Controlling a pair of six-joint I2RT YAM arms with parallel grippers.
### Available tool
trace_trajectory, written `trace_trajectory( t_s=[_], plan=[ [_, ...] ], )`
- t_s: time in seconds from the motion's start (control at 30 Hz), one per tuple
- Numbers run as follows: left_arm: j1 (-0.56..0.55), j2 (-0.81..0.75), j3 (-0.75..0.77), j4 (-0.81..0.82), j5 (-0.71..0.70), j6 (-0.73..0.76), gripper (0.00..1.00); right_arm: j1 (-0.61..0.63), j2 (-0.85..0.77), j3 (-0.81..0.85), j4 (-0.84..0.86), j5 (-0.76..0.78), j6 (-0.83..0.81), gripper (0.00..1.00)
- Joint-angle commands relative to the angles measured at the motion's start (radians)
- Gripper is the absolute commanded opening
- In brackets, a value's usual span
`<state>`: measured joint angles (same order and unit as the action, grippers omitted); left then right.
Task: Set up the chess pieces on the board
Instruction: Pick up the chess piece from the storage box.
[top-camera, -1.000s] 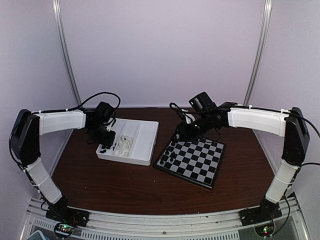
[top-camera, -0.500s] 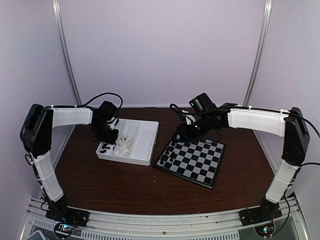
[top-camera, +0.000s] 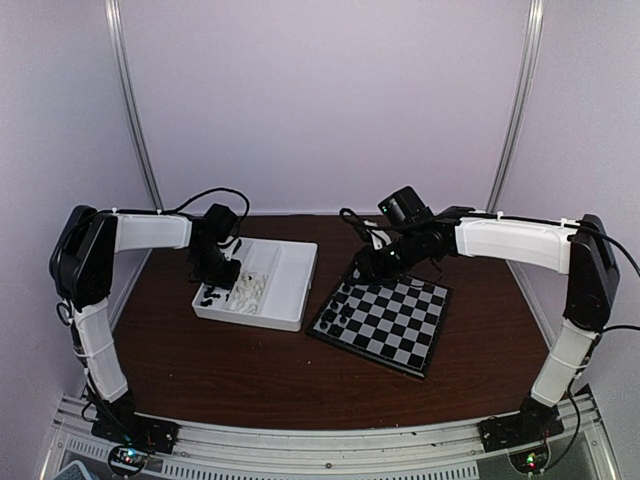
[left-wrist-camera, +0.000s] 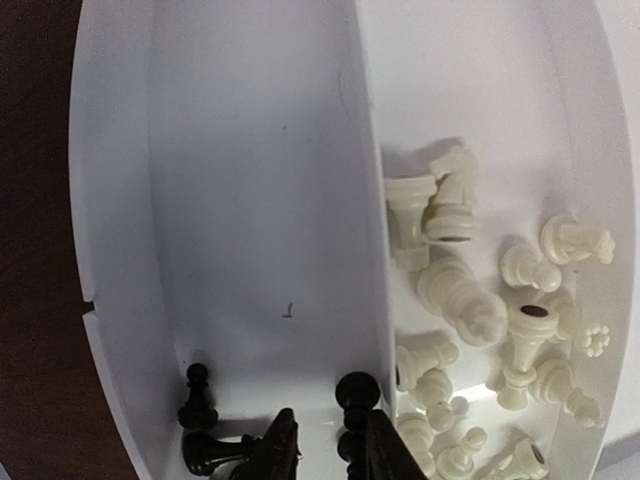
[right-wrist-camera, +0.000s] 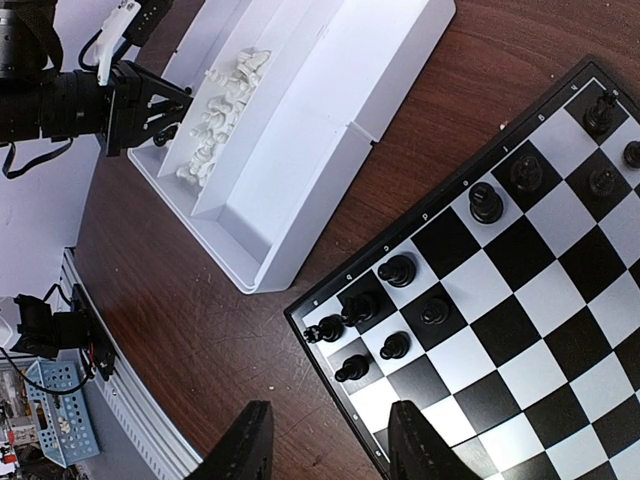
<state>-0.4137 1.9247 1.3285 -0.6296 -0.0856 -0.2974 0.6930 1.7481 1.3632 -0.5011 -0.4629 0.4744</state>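
Note:
The board (top-camera: 400, 325) lies right of centre, with several black chess pieces (right-wrist-camera: 400, 270) standing along its left edge (top-camera: 335, 315). My left gripper (top-camera: 222, 275) reaches down into the white tray's (top-camera: 285, 290) left compartment. In the left wrist view its jaws (left-wrist-camera: 325, 430) are open around a black chess piece (left-wrist-camera: 356, 392), whose round head pokes out past the fingertips. Two more black pieces (left-wrist-camera: 197, 395) lie beside it. White chess pieces (left-wrist-camera: 460, 290) are heaped in the neighbouring compartment. My right gripper (top-camera: 368, 266) hovers at the board's far left corner (right-wrist-camera: 325, 435), open and holding nothing.
The tray (left-wrist-camera: 260, 200) sits just left of the board (right-wrist-camera: 560, 330) on the dark wood table (top-camera: 250, 370). The tray's divider wall (left-wrist-camera: 368, 200) runs right beside my left fingers. Walls close in on three sides.
My left arm has pushed further into the tray and its jaws have narrowed around the black piece. The right arm and the board's pieces have not moved.

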Motion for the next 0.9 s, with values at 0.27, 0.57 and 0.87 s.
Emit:
trace_trajectory(
  t_s=[0.27,0.57,0.87],
  plan=[
    [0.004,0.038,0.05,-0.006,0.048,0.014,0.08,-0.009,-0.013,-0.01,0.016,0.026,-0.01,0.42],
    [-0.001,-0.043,0.125,-0.131,0.081,0.03,0.06,-0.014,-0.015,-0.012,0.011,0.044,-0.018,0.41],
    [-0.168,-0.125,0.276,-0.235,0.064,0.032,0.09,-0.05,-0.057,-0.03,0.009,0.111,-0.03,0.4]
  ],
)
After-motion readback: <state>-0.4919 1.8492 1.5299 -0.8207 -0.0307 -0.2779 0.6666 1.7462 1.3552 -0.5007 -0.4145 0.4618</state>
